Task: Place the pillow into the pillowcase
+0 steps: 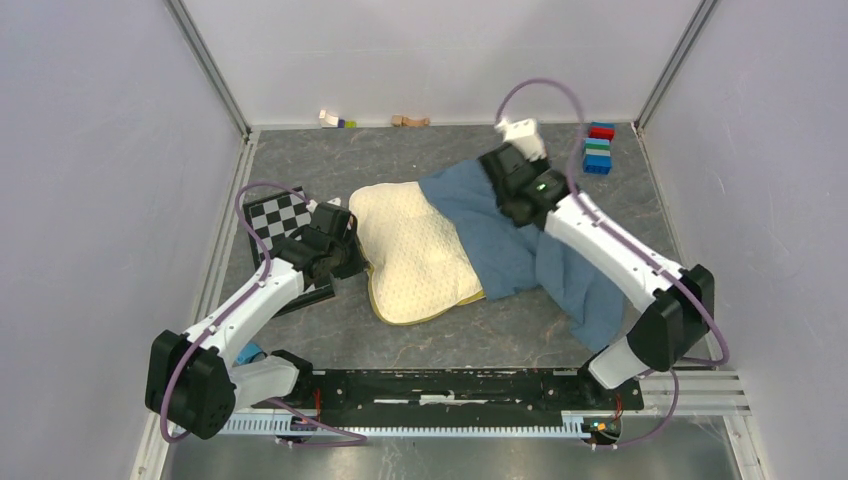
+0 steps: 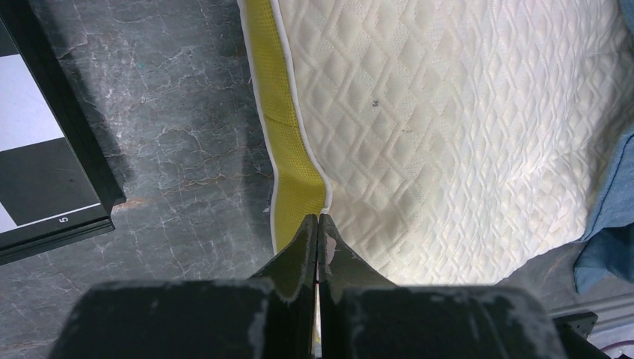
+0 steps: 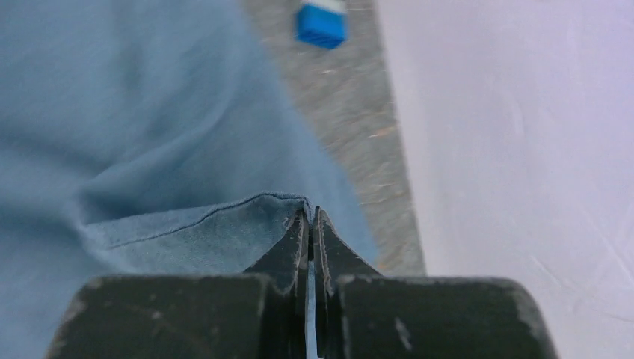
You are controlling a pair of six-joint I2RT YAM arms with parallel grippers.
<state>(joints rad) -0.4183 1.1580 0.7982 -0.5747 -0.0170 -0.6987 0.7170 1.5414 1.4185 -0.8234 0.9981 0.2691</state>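
Closed in by pale walls [image 1: 100,150] at left, far side and right. Free grey table [image 1: 450,330] mostly on the near side, between the cloth and the arm bases, plus a strip along the far wall. To the left, a checkerboard [image 1: 280,218] flat on the table, partly hidden by the left arm. In the far right corner, a stack of coloured blocks [image 1: 598,148], apart from the cloth. Along the far wall, two small toys [image 1: 337,120], well away from everything.

In the middle, the pillow [image 1: 415,250], flat, quilted side up, yellow band along its left and near edge. Right part of it covered by the pillowcase [image 1: 520,240]; inside or only underneath, cannot tell from above. Pillowcase spread to the right and near right, wrinkled, passing below the right arm.

Left gripper [image 2: 318,224] at the pillow's left edge, fingers pressed together and pinching the seam between yellow band and white top, with the band puckered inward at that place. Bare table directly left of this edge, then the black frame of the checkerboard.

Right gripper [image 3: 310,217] at the far edge of the pillowcase, fingers also pressed together, the stitched hem caught between the tips. Beyond it only a narrow strip of table, the coloured blocks, and a pale wall close by.
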